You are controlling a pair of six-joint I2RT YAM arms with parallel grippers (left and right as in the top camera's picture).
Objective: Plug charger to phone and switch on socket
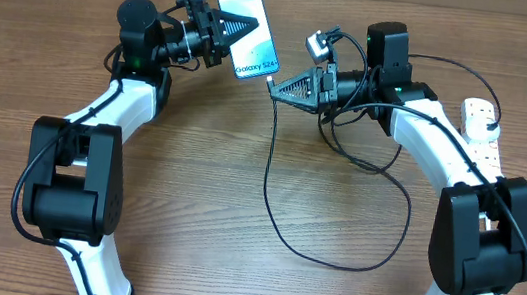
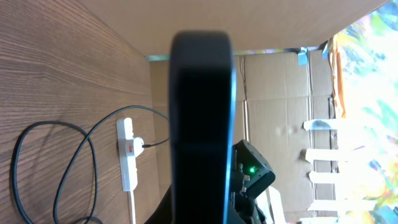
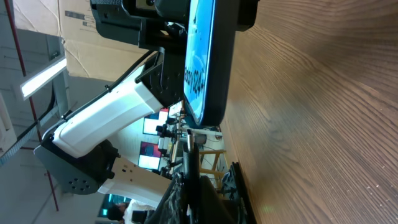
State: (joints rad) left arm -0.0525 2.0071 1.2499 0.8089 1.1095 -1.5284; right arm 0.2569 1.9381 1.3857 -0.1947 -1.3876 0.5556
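Observation:
My left gripper [image 1: 229, 31] is shut on the phone [image 1: 253, 25] and holds it tilted above the table's far middle, its light-blue screen lit. In the left wrist view the phone [image 2: 202, 124] shows as a dark slab. My right gripper [image 1: 277, 87] is shut on the charger's connector tip [image 3: 188, 140], right at the phone's lower end [image 3: 203, 68]. I cannot tell whether the tip is inserted. The black charger cable [image 1: 270, 219] loops over the table toward the white socket strip [image 1: 478, 124] at the far right, which also shows in the left wrist view [image 2: 127, 155].
The cable's loop lies over the middle and right of the table [image 1: 188, 189]. Cardboard boxes [image 2: 280, 93] stand beyond the table's edge. The right arm's body [image 1: 445, 150] reaches across beside the socket strip.

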